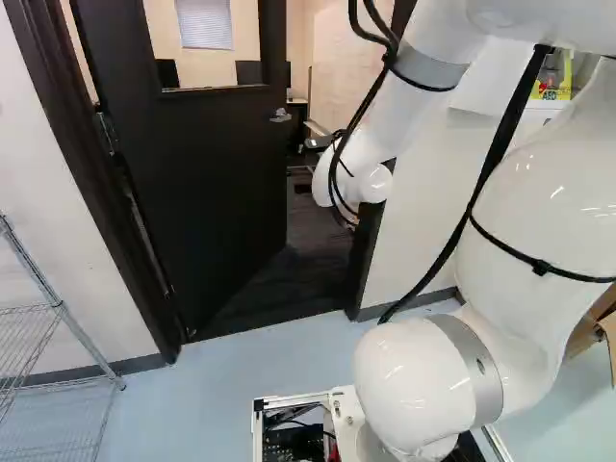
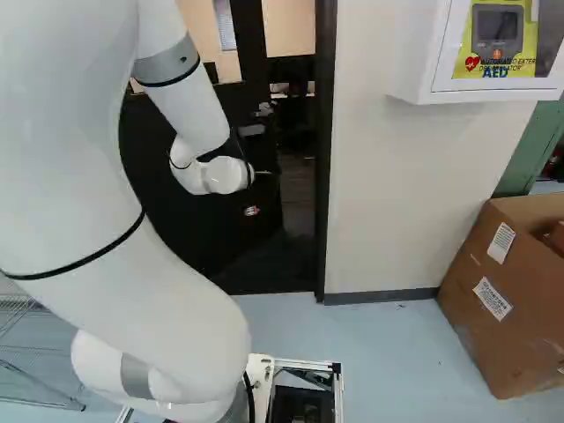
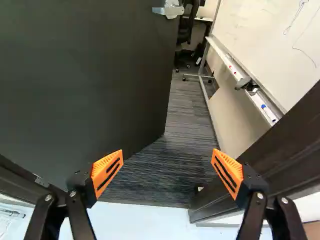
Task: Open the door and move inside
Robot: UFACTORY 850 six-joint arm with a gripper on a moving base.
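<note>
Op, your dark door w/ glass panel point(image 1: 115, 154) is partway open, upper L to ctr of the L base view, hinged on its L side & angled into the rm beyond. Its lever handle point(image 1: 280, 115) is near the free edge, upper ctr; in the wrist view it's ahead of the fingers point(image 3: 106, 172). Those are released & spread wide, apart from the door & both sides of the dark door frame point(image 1: 373, 236).

Your white arm point(image 1: 549, 202) fills the R side of the L base view. Its gripper point(image 2: 255, 192) is just L of ctr in the R base view, at the doorway. Gap btwn door edge & R jamb shows dark striped carpet point(image 3: 185, 115), w/ a whiteboard point(image 3: 260, 40) beyond on the jamb side & an office chair point(image 3: 187, 22) farther in.

Your base frame point(image 2: 339, 388) is at btm ctr of the R base view, on the pale blue floor point(image 1: 192, 414) this side of the threshold. Wire rack point(image 1: 34, 327), lower L of the L base view. AED cabinet point(image 2: 432, 62), upper R of the R base view; cardboard box point(image 2: 480, 304), lower R.
</note>
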